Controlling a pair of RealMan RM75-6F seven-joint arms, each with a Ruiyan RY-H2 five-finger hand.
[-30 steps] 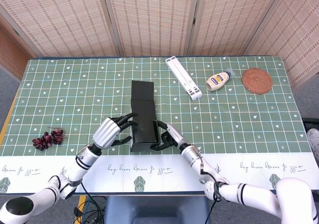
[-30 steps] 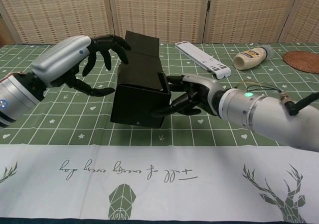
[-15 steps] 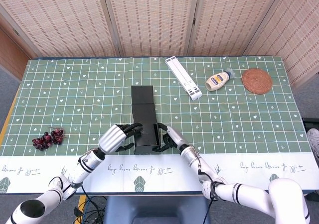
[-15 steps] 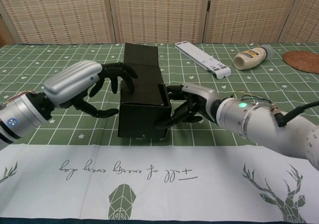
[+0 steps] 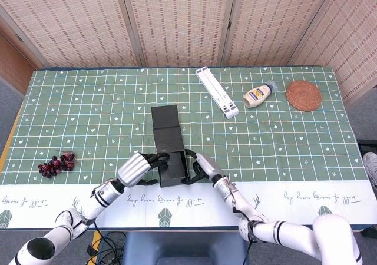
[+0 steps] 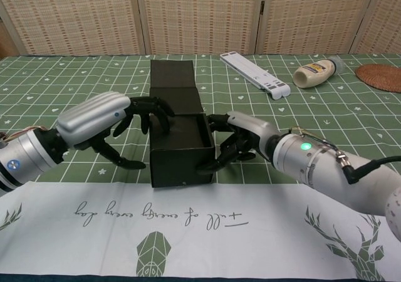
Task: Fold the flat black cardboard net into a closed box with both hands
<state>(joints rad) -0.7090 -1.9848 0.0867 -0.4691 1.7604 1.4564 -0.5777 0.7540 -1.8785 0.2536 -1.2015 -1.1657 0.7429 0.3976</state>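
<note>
Both hands have drawn the black cardboard box (image 6: 182, 145) back toward the table's near edge, up to the white border of the green checked tablecloth (image 5: 283, 153). Right hand clasps its right side wall, left hand's fingers reach over the box; its hinged lid lies back, top open. A white rack, a sauce bottle and a woven mat lie to the right; folding screens (image 5: 194, 20) stand behind.
</note>
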